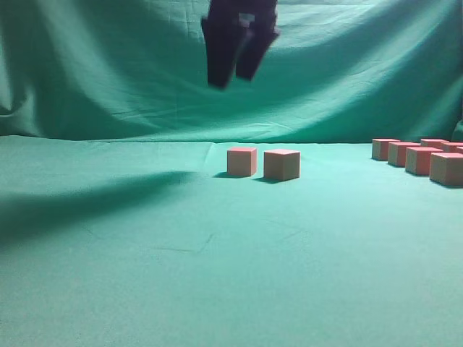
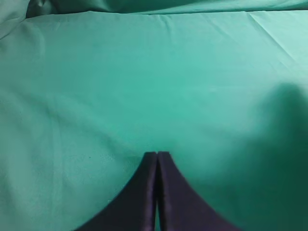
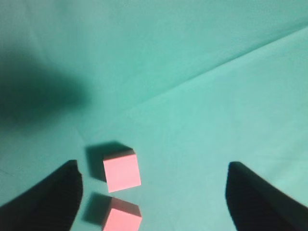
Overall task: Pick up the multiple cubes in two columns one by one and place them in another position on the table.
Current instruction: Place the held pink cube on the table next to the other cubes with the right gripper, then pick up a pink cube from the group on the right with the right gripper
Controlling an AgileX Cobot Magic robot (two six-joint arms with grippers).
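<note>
Two reddish-pink cubes stand side by side mid-table, one a little behind the other. Several more cubes sit in two columns at the right edge. My right gripper hangs high above the middle pair, open and holding nothing. In the right wrist view its fingers stand wide apart, with one cube and a second cube on the cloth below, nearer the left finger. My left gripper is shut with nothing in it, over bare green table.
The green cloth table stretches wide in front and to the left of the middle pair. A dark shadow lies across its left side. A wrinkled green backdrop hangs behind.
</note>
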